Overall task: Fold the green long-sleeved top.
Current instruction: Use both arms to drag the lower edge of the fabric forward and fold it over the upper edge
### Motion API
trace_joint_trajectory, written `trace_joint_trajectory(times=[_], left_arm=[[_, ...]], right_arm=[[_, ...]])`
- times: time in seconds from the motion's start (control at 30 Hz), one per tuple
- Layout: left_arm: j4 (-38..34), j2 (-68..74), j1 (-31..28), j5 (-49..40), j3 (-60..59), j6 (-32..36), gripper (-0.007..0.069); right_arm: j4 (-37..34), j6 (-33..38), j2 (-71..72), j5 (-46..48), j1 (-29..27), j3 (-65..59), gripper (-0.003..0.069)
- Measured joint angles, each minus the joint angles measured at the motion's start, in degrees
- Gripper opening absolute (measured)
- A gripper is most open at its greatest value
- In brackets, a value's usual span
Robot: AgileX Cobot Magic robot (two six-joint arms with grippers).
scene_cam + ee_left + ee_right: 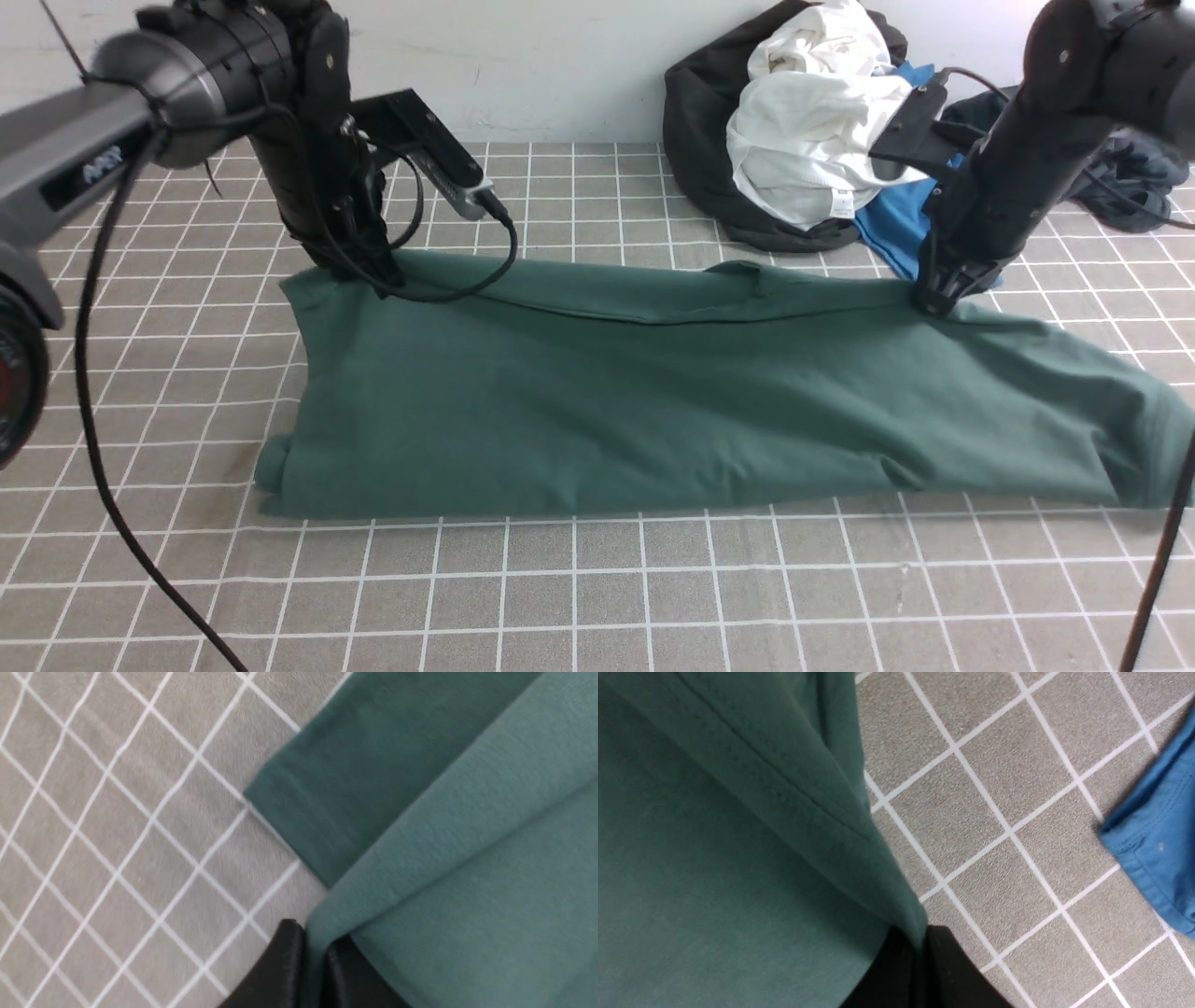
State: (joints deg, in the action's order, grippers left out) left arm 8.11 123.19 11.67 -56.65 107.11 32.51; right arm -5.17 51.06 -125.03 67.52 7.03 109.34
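The green long-sleeved top [653,401] lies spread across the checked cloth, folded along its length, with its far edge doubled over. My left gripper [381,276] is shut on the top's far left corner; in the left wrist view green fabric [444,858] is pinched between the two black fingers [285,970]. My right gripper [936,301] is shut on the far right part of the edge, where a fold of the top [738,858] runs down between its fingers [952,970]. A sleeve end trails off at the right [1144,439].
A pile of clothes sits at the back right: a dark grey garment [709,140], a white one [812,131] and a bright blue T-shirt [887,229], whose hem [1153,844] lies close to my right gripper. A black cable [103,467] hangs at the front left.
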Motion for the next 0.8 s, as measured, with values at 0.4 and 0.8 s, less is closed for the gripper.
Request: trace_joint_trajectory(times=[0.4, 0.8], left_arm=[[2.6, 3.8, -0.1, 5.9, 0.1, -5.4, 0.0209], [1.2, -2.0, 2.2, -8.3, 2.6, -19.9, 0.0391]], right_arm=[[1.7, -16.2, -1.4, -9.8, -0.4, 3.1, 0.0277], [-13.8, -18.3, -3.9, 3.0, 7.1, 7.8, 0.0304]])
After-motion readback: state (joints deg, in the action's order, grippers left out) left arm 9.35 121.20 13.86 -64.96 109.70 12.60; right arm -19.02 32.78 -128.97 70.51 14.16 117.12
